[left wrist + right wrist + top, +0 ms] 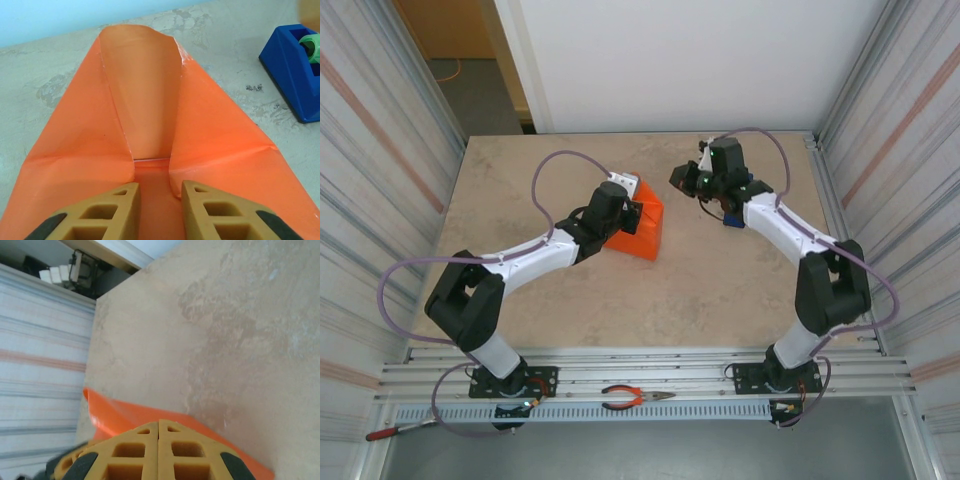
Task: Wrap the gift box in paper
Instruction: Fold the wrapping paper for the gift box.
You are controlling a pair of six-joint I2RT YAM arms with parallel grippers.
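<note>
At the middle of the surface (720,290) | left fingers (125,200) over the paper's 10 o'clock side, narrow gap | paper (645,238) folded up in a peak | right fingers (150,440) at its 2 o'clock, pressed together | blue tape holder (292,75) at 3 o'clock

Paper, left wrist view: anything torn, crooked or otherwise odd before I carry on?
One flap of the paper stands upright and curls inward instead of lying folded flat, and its upper right edge looks crinkled. No tear shows.
</note>
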